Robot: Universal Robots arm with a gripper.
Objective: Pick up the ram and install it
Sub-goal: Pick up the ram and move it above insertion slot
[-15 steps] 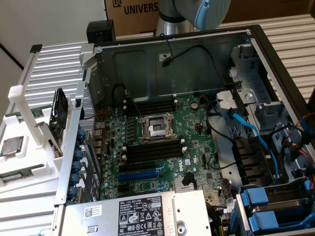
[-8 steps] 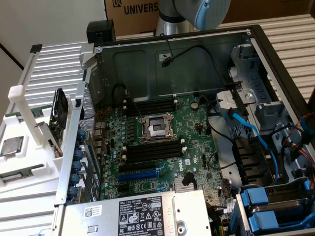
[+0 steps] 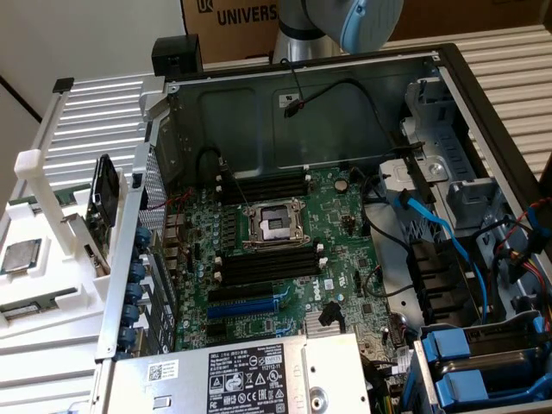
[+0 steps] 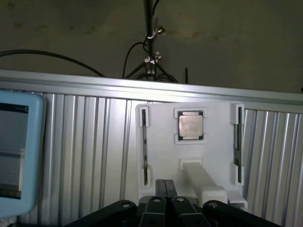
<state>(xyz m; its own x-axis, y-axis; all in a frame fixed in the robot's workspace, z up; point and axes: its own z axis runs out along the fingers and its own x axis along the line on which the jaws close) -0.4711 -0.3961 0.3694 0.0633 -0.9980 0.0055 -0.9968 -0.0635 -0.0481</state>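
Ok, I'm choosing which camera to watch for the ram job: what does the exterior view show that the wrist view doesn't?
Exterior view: the open computer case, its motherboard with black memory slots, and blue cables.
Wrist view: the shut gripper facing a white holder, with a ram stick on edge in one side slot and another in the opposite slot.
Both: that holder, its silver processor chip and the ribbed metal table.
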